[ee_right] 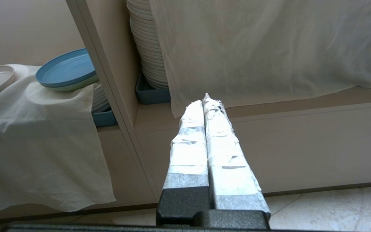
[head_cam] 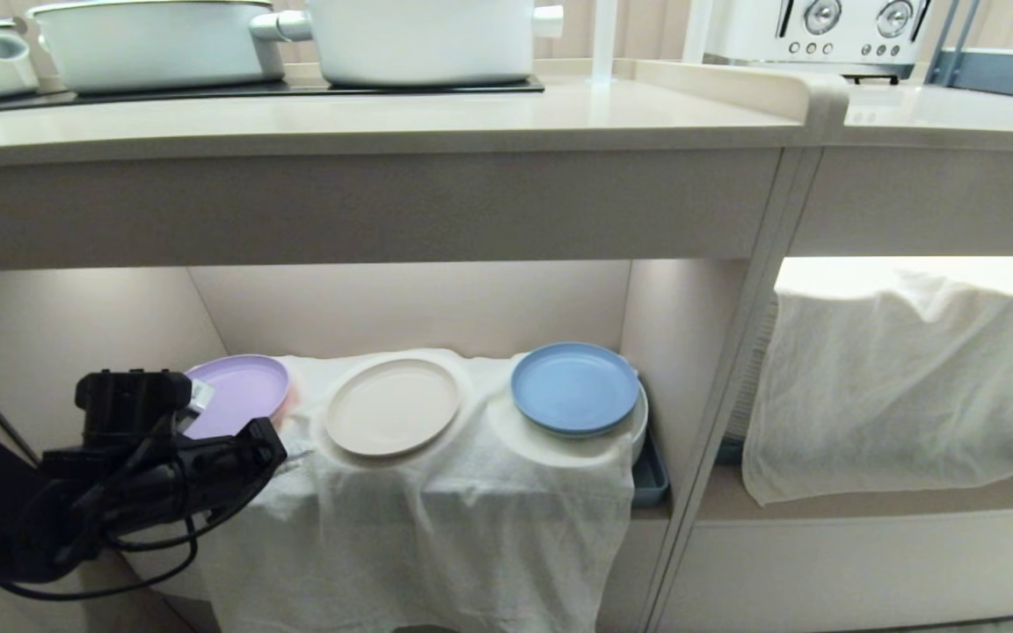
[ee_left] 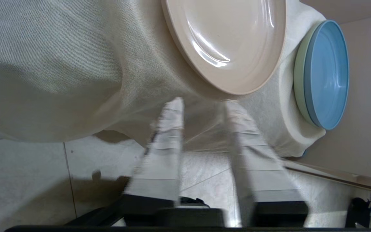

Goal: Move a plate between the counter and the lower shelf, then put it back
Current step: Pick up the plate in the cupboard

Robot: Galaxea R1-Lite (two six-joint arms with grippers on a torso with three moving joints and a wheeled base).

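Plate on the lower shelf, left claw parted and empty

Head view: plate (head_cam: 393, 406) lies flat on the white cloth (head_cam: 436, 510) in the lower shelf (head_cam: 410, 308), lilac plate (head_cam: 243, 391) at its 9 o'clock, blue plate (head_cam: 574, 388) at 3 o'clock. Worktop (head_cam: 366, 123) above carries white pots (head_cam: 423, 35). Left claw (head_cam: 282, 453) sits at the plate's 8 o'clock, apart from it.

Left wrist view: taped fingers (ee_left: 167, 141) narrowly parted, gripping nothing, tips just short of the plate's rim.

Right wrist view: right claw (ee_right: 206, 101) closed, empty, before the neighbouring cubby.
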